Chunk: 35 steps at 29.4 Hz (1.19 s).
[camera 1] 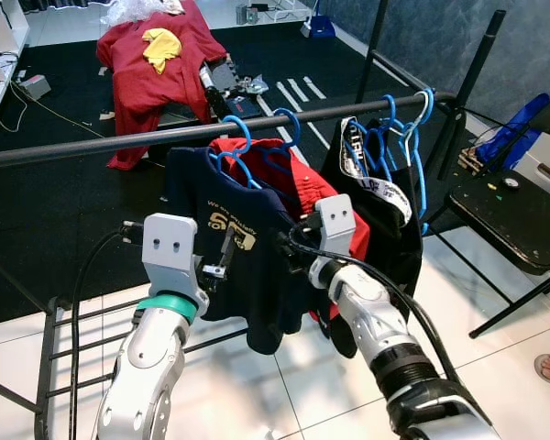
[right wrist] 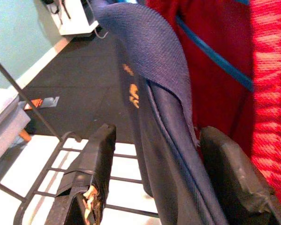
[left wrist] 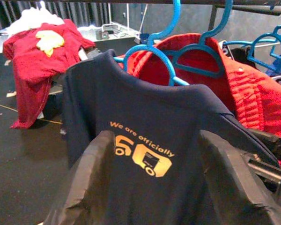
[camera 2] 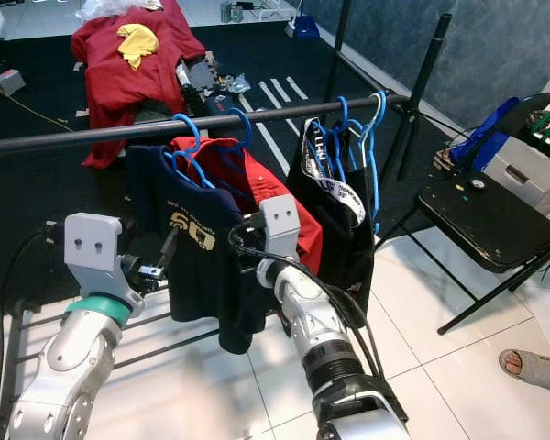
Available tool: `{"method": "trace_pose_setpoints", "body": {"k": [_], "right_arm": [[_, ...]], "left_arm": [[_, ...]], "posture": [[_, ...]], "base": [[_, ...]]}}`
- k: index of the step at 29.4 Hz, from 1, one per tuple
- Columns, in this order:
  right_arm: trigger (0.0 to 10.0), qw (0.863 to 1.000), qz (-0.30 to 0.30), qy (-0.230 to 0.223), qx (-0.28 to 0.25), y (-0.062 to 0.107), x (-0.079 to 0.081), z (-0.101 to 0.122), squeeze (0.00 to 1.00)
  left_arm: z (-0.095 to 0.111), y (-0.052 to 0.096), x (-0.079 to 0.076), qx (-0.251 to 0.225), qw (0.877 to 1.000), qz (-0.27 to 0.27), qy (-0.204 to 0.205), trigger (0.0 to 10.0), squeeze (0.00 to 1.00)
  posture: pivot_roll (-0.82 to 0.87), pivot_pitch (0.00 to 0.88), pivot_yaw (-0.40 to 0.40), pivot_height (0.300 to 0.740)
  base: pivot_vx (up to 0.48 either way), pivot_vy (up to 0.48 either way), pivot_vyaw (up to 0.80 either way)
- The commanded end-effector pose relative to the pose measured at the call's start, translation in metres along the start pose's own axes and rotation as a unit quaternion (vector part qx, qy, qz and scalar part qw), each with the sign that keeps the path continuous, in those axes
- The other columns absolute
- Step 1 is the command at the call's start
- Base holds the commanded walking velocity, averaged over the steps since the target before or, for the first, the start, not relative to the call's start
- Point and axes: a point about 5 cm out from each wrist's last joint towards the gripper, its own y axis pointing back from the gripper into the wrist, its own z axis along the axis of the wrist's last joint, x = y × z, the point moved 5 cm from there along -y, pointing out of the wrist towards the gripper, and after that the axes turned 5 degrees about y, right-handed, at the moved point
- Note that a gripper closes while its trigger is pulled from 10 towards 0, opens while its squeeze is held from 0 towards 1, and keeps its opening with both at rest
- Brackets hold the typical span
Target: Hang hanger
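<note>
White tile meets black matting under a long rail (camera 1: 119,139), where the navy T-shirt (camera 1: 247,247) already hangs on its blue hanger (camera 1: 241,139), hook over the bar, beside a red shirt (camera 1: 302,183). The risk, as I judge it: the right gripper (right wrist: 154,154), fingers spread wide, straddles the shirt's edge, and pulling back could snag cloth and drag the hook off. The left gripper (left wrist: 150,183) is spread too, empty, just before the printed front.
</note>
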Motion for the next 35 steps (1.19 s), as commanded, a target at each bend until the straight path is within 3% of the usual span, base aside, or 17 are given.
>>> {"method": "trace_pose_setpoints", "body": {"k": [1,5,7,8,16,21,23,27,28,30,31,35], "right_arm": [[10.0,0.999,0.039,-0.008,-0.002,0.002,0.015,-0.003,0.0],[10.0,0.999,0.031,-0.006,-0.033,0.01,0.009,0.006,0.0],[10.0,0.996,0.041,-0.001,-0.084,0.034,0.001,0.02,0.0],[10.0,0.993,0.065,-0.005,-0.095,0.045,0.004,0.023,0.0],[10.0,0.987,0.134,0.004,-0.09,0.067,0.021,0.022,0.0],[10.0,0.989,0.118,0.017,-0.083,0.071,0.017,0.018,0.0],[10.0,0.996,0.05,0.043,-0.064,0.074,-0.006,0.007,0.0],[10.0,0.997,0.025,0.05,-0.056,0.077,-0.015,0.002,0.0],[10.0,0.997,0.011,0.053,-0.049,0.078,-0.02,-0.002,0.0],[10.0,0.997,0.011,0.053,-0.049,0.078,-0.02,-0.002,0.0],[10.0,0.998,0.011,0.052,-0.043,0.078,-0.02,-0.004,0.0],[10.0,0.998,0.013,0.049,-0.035,0.076,-0.017,-0.007,0.0]], "left_arm": [[-0.013,0.002,0.002,0.029,1.0,0.005,-0.002,10.0,0.0],[-0.018,-0.003,-0.002,0.046,0.999,-0.002,-0.011,10.0,0.0],[-0.02,-0.019,-0.017,0.06,0.998,-0.017,-0.026,10.0,0.0],[-0.021,-0.028,-0.024,0.067,0.997,-0.022,-0.039,10.0,0.0],[-0.018,-0.046,-0.04,0.071,0.996,-0.034,-0.053,10.0,0.0],[-0.015,-0.051,-0.039,0.072,0.996,-0.026,-0.047,10.0,0.0],[-0.012,-0.051,-0.04,0.075,0.996,-0.03,-0.036,10.0,0.0],[-0.009,-0.052,-0.039,0.073,0.997,-0.025,-0.032,10.0,0.05],[-0.008,-0.054,-0.037,0.075,0.997,-0.015,-0.033,10.0,0.89],[-0.008,-0.054,-0.037,0.075,0.997,-0.015,-0.033,10.0,0.89],[-0.008,-0.057,-0.038,0.085,0.996,-0.008,-0.031,10.0,0.0],[-0.006,-0.063,-0.045,0.095,0.995,-0.005,-0.025,10.0,0.0]], "posture": [[0.01,0.08,0.047,0.74],[0.01,0.078,0.041,0.74],[-0.01,0.078,0.048,0.74],[-0.02,0.077,0.055,0.74],[-0.05,0.078,0.067,0.74],[-0.06,0.077,0.069,0.74],[-0.07,0.077,0.07,0.74],[-0.07,0.077,0.069,0.74],[-0.06,0.076,0.068,0.74],[-0.06,0.076,0.068,0.74],[-0.06,0.073,0.063,0.74],[-0.05,0.073,0.063,0.74]], "base": [[0.0,0.0,0.0],[0.0,0.0,0.0],[0.0,0.0,0.0],[0.0,0.0,0.0],[0.0,0.0,0.0],[0.0,0.0,0.0],[0.0,0.0,0.0],[0.0,0.0,0.0],[0.0,0.0,0.0],[0.0,0.0,0.0],[0.0,0.0,0.0],[0.0,0.0,0.0]]}}
